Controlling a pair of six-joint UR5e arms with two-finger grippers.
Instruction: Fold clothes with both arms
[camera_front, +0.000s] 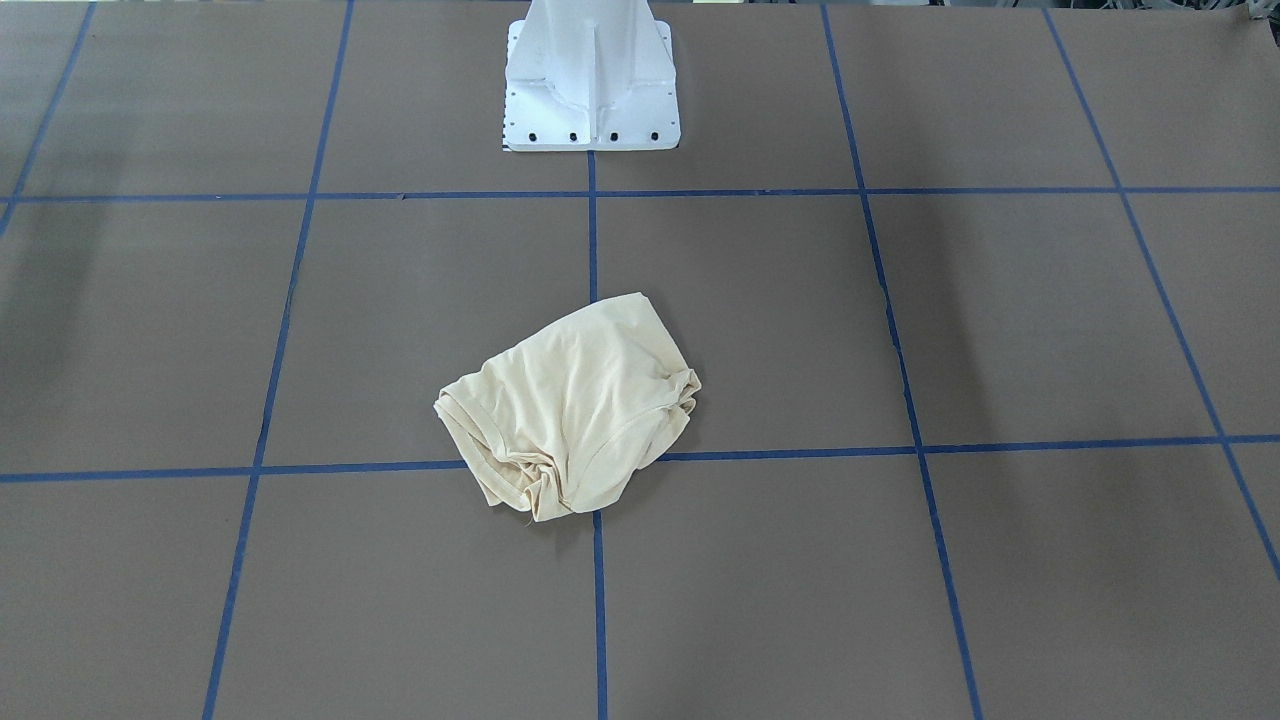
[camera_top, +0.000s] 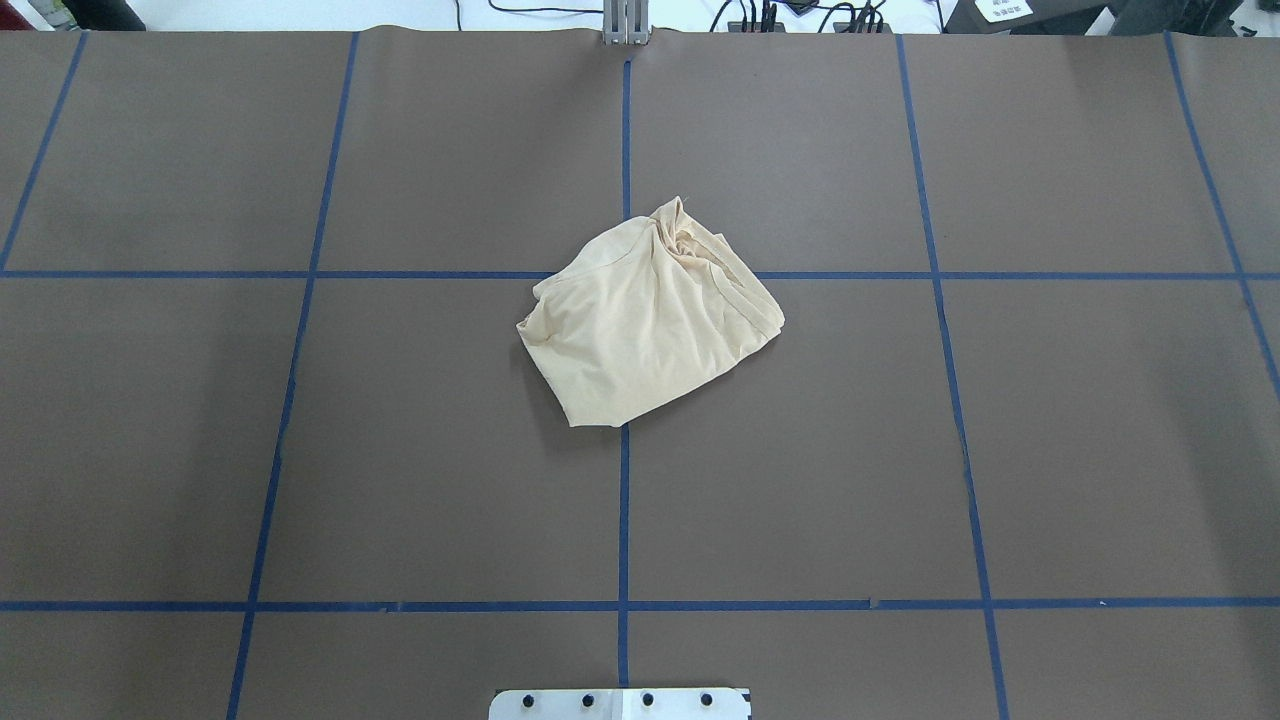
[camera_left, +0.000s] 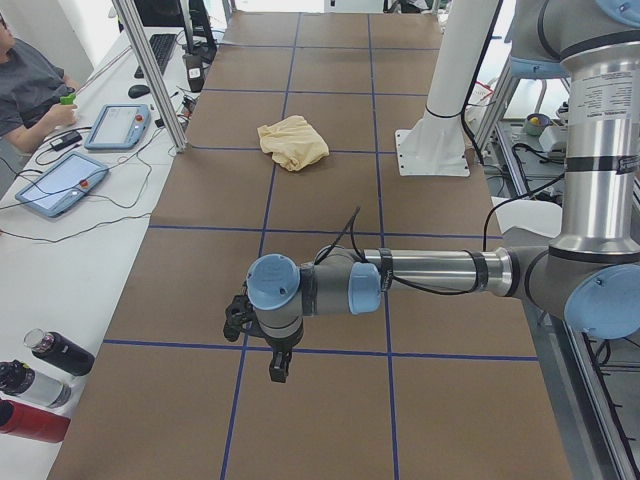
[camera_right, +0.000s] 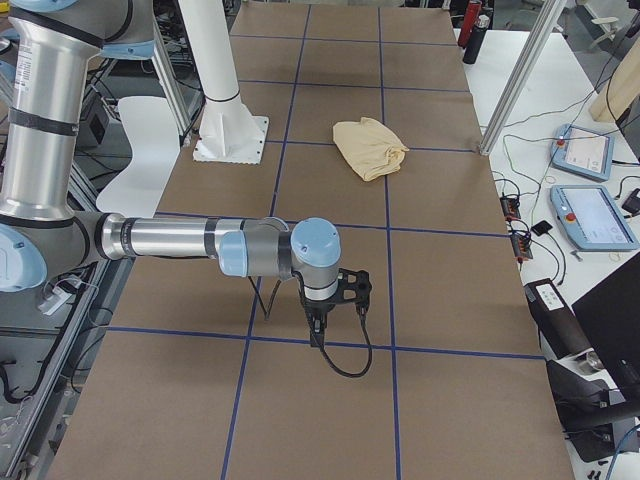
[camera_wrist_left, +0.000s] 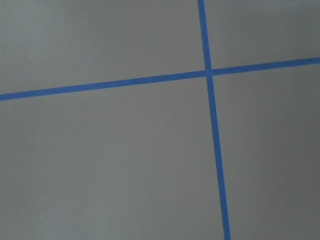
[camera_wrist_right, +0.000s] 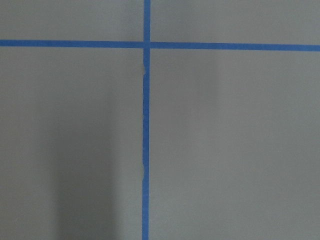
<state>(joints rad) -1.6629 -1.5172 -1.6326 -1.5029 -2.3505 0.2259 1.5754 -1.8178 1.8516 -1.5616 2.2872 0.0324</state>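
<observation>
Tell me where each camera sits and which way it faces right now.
Front-facing: across the table, facing the white pedestal; crumpled shirt mid-table; no arms.
Overhead: behind the robot, looking forward; same shirt, pedestal edge.
Exterior left: table's end; left arm near.
Exterior right: opposite end; right arm near.
Left wrist: down on blue tape crossing; no robot parts.
Right wrist: likewise.
Shared: both side views show shirt and pedestal.

Bare tabletop all round the shirt, white pedestal well apart.
</observation>
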